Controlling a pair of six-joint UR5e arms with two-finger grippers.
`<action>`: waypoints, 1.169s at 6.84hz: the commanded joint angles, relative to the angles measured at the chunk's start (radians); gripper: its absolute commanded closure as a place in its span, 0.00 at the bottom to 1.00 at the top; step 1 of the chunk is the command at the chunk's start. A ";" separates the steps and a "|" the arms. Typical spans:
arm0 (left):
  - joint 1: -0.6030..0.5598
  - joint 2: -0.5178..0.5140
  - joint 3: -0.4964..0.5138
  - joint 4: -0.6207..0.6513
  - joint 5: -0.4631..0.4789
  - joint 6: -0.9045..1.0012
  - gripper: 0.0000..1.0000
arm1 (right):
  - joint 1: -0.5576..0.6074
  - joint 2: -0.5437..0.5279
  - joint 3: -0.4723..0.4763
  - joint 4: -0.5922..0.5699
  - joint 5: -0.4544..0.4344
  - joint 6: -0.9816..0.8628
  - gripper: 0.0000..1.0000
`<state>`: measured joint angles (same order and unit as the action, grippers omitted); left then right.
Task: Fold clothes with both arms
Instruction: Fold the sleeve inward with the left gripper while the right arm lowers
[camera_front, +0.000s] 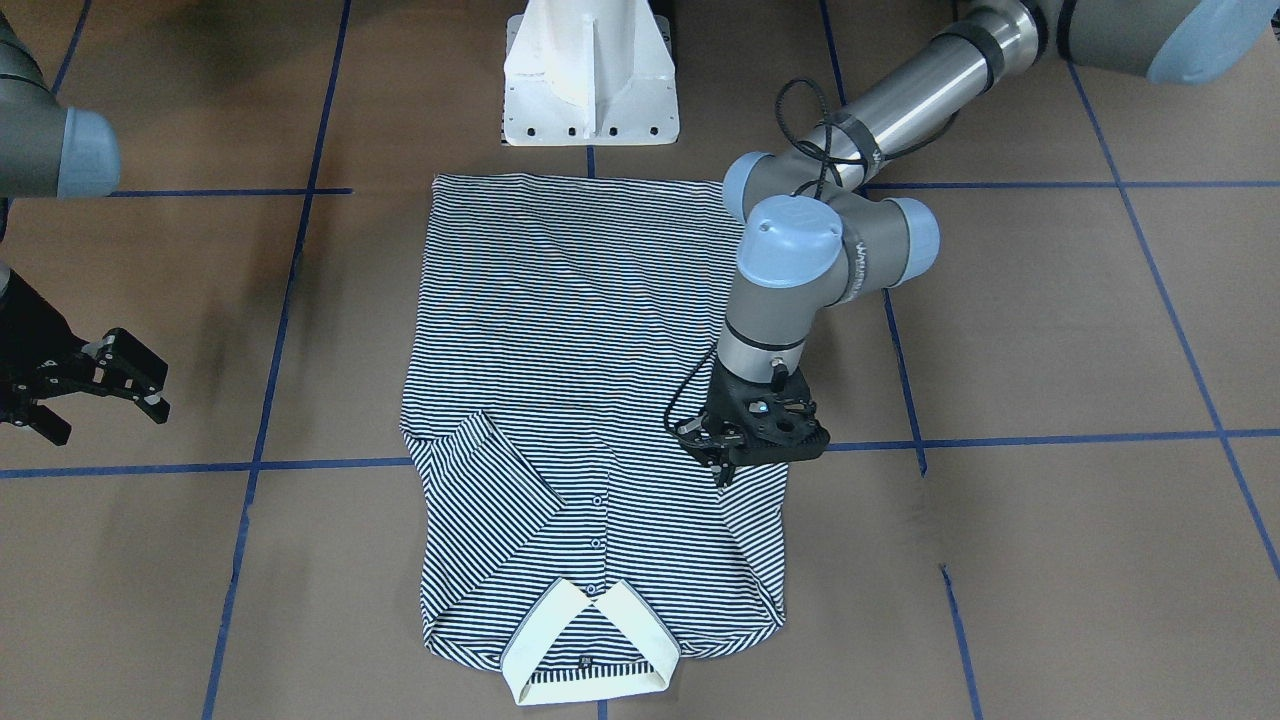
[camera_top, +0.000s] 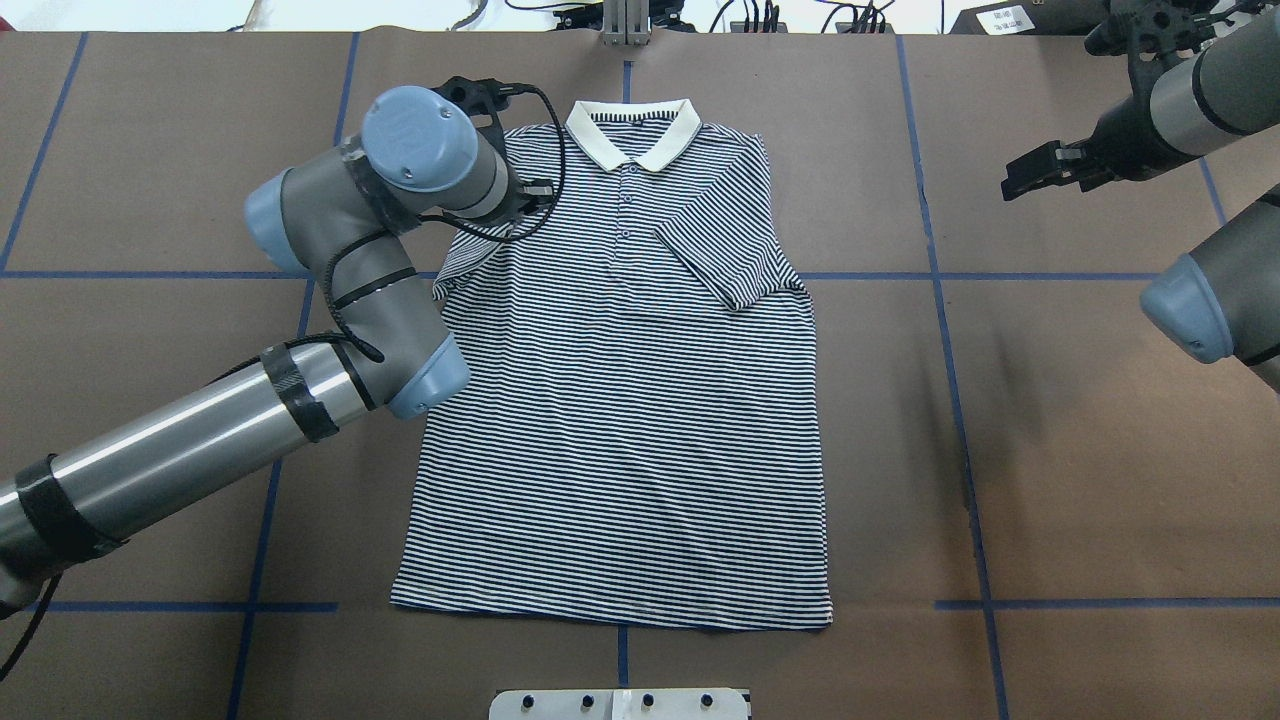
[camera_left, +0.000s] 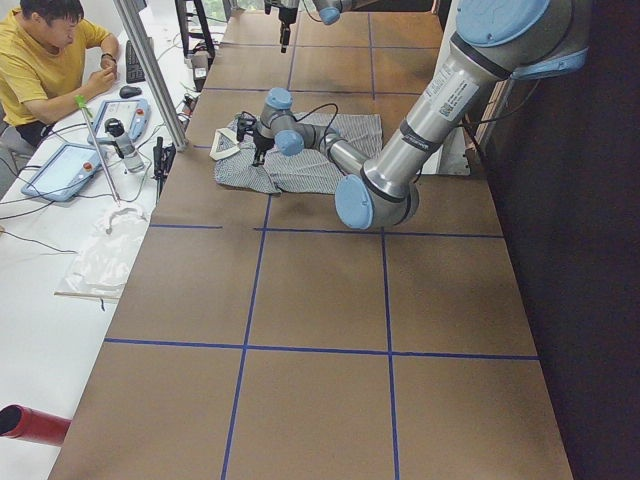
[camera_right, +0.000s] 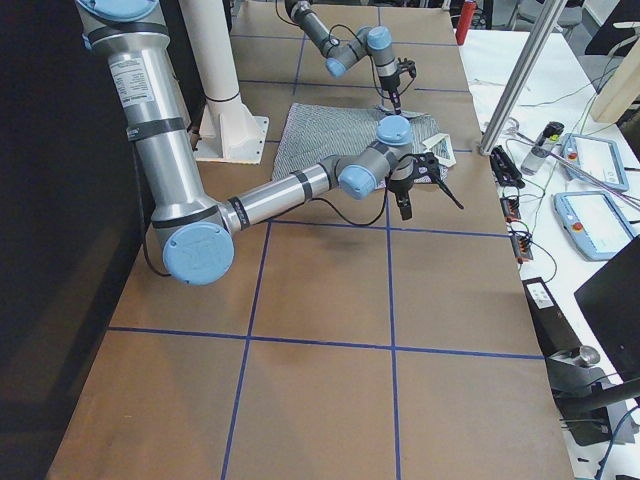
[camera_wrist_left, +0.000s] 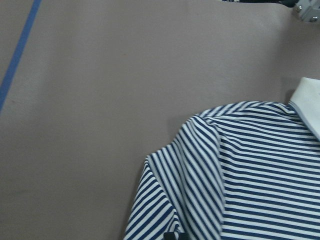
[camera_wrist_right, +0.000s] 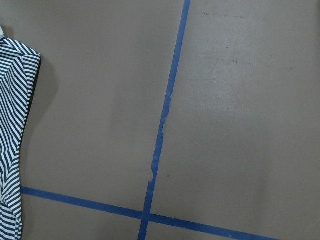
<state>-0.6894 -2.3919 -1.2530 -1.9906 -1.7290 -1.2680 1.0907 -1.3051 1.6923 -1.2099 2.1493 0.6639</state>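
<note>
The striped polo shirt (camera_front: 570, 340) lies flat and face up on the brown table (camera_front: 1050, 330), its cream collar (camera_top: 632, 130) on the far side from the robot's base. One sleeve (camera_top: 725, 265) is folded in over the chest. My left gripper (camera_front: 722, 468) is down at the other sleeve (camera_top: 462, 262), its fingers pinched shut on the striped cloth. The left wrist view shows that shoulder and sleeve (camera_wrist_left: 200, 180) bunched towards the fingertips. My right gripper (camera_front: 110, 420) is open and empty, held above bare table beside the shirt; it also shows in the overhead view (camera_top: 1035, 170).
The white pedestal base (camera_front: 590, 90) stands just behind the shirt's hem. Blue tape lines (camera_wrist_right: 165, 120) cross the table. An operator (camera_left: 40, 60) sits at a side table with tablets (camera_left: 65, 170) beyond the collar end.
</note>
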 joint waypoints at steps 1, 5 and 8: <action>0.016 -0.090 0.100 0.023 0.011 -0.024 1.00 | 0.000 0.003 -0.003 0.001 0.000 0.000 0.00; 0.014 -0.096 0.077 0.036 0.005 0.094 0.00 | -0.003 0.013 0.012 0.001 0.001 0.014 0.00; 0.014 0.081 -0.284 0.162 -0.047 0.212 0.00 | -0.099 -0.002 0.134 0.001 0.024 0.220 0.00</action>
<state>-0.6758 -2.3829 -1.3915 -1.8806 -1.7665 -1.0907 1.0436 -1.3043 1.7777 -1.2068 2.1698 0.7633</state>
